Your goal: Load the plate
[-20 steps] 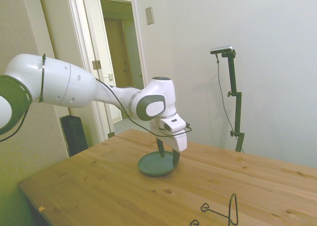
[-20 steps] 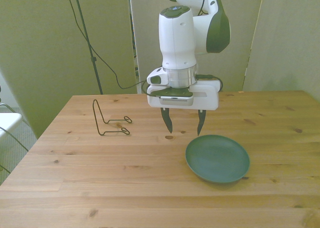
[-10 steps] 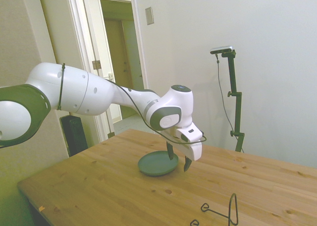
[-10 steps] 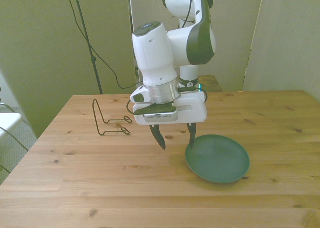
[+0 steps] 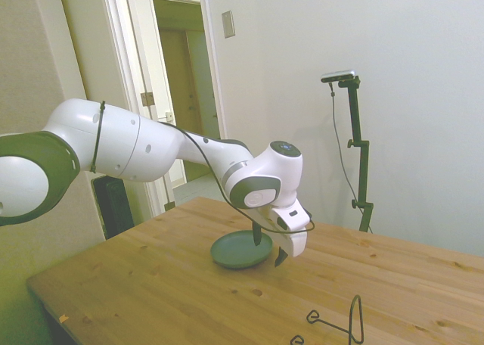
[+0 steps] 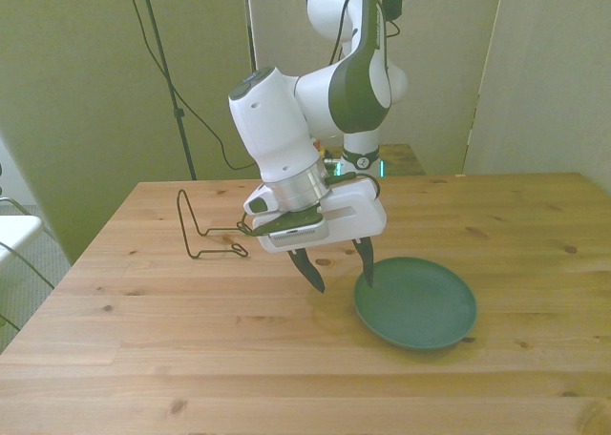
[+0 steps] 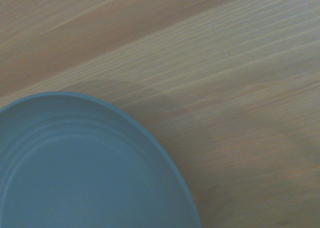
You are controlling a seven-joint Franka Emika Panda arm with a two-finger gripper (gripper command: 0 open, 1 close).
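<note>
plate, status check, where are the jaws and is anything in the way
Gripper open, tilted, jaws straddling the plate's near rim. Plate flat on the table, not gripped. Wire rack empty, off to the front view's left, nothing between.

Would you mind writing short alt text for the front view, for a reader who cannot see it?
A white robot arm lowers its open gripper over the rim of a dark grey-teal plate lying flat on a wooden table, one finger over the rim, the other over bare wood. A thin black wire rack stands empty toward the front view's left.
</note>
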